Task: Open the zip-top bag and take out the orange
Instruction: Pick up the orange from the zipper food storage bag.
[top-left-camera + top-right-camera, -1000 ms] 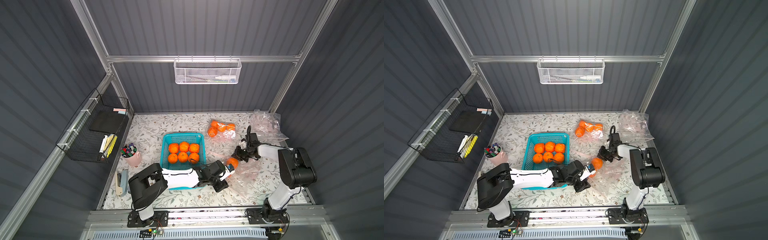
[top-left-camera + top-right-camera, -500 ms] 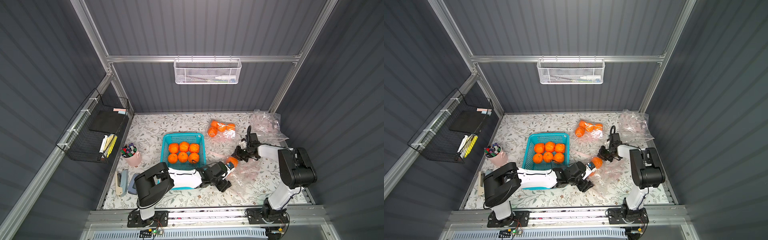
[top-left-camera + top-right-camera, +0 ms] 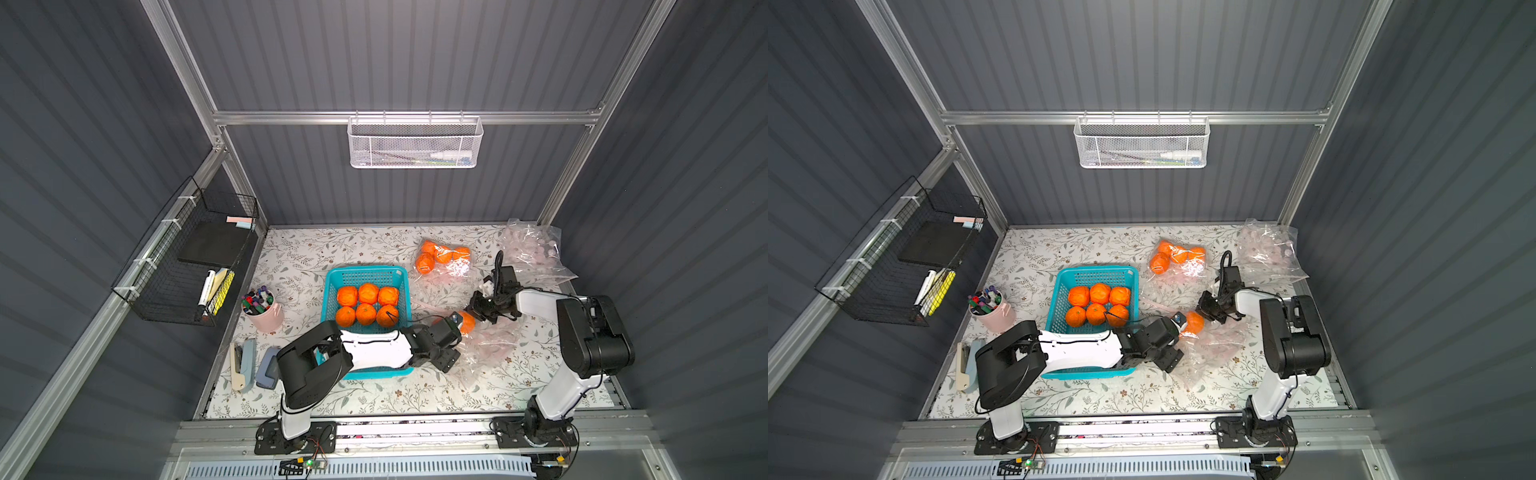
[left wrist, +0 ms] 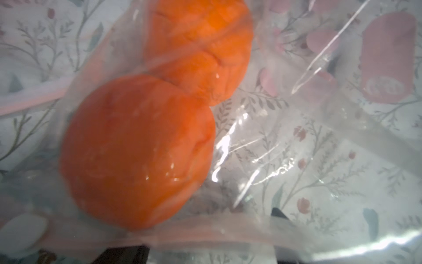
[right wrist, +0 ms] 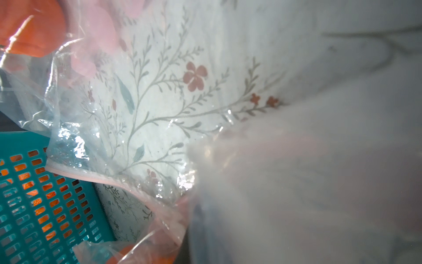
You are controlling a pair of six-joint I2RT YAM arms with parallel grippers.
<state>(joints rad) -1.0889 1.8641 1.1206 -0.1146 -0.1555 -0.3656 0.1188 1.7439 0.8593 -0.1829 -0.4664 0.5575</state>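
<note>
Your basket (image 3: pixel 365 272) holds six oranges (image 3: pixel 366 304) in two rows of three. The bag (image 3: pixel 492 351) lies just right of it on the table. Your orange (image 3: pixel 468 323) sits inside the bag near the pink zip edge. The left wrist view shows a second orange (image 4: pixel 201 52) touching it, deeper in. A back bag (image 3: pixel 442 257) holds a few more oranges, and crumpled empty bags (image 3: pixel 536 253) fill the far right corner. The cup (image 3: pixel 266 318) is full of markers.

Your left gripper (image 3: pixel 453 340) has its fingers spread wide at the bag's mouth. One fingertip is just beside the orange and grips nothing. Your right gripper (image 3: pixel 477 309) has its fingers pressed together, pinching the bag's film beside the orange.
</note>
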